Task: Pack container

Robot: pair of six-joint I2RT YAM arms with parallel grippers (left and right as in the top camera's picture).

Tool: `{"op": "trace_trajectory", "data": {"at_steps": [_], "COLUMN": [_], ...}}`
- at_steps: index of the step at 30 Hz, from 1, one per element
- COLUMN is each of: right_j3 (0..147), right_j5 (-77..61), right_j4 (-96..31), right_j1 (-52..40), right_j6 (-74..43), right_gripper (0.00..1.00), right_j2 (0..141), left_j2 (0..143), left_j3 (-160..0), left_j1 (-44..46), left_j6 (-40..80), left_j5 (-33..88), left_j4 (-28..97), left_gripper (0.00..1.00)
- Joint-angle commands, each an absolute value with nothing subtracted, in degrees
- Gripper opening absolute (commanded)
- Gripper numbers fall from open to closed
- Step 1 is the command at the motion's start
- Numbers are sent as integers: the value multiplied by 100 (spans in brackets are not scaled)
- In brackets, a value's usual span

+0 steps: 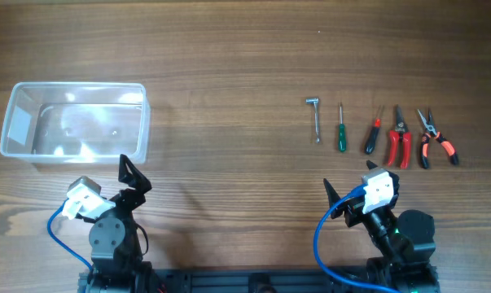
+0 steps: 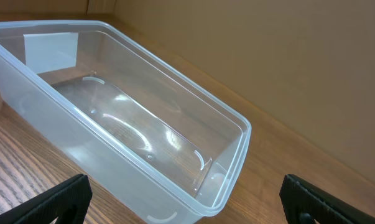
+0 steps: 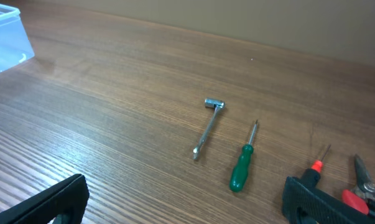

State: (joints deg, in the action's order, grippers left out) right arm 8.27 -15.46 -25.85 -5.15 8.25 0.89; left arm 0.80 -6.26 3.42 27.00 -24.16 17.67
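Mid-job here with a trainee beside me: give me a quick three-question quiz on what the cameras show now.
1. True or false: the clear tub already holds a tool.
2. How many hand tools lie on the table?
3. Which tool lies nearest the tub? A. green screwdriver B. silver wrench C. orange-handled pliers
Key: 1 false; 2 five; 3 B.
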Motion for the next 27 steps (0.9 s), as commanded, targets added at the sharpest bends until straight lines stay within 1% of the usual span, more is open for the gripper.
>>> {"op": "trace_trajectory", "data": {"at_steps": [1, 23, 27], "right_j3": [823, 823, 823], "right_j5": [-1658, -1660, -1616], "right_j4": [-2565, -2556, -2335], "right_j1": [-491, -491, -491], "right_j6": [888, 891, 908], "right_gripper": [100, 100, 100], "right_j2": [38, 38, 38], "left_j2": [82, 82, 82], "left_j3": [-556, -556, -558], "left_j1": [379, 379, 379], "left_j6": [2589, 2589, 2591], "left_j5": [-2388, -2434, -2290], "left_j4": [1758, 1610, 1540], "left_gripper": [100, 100, 100]}}
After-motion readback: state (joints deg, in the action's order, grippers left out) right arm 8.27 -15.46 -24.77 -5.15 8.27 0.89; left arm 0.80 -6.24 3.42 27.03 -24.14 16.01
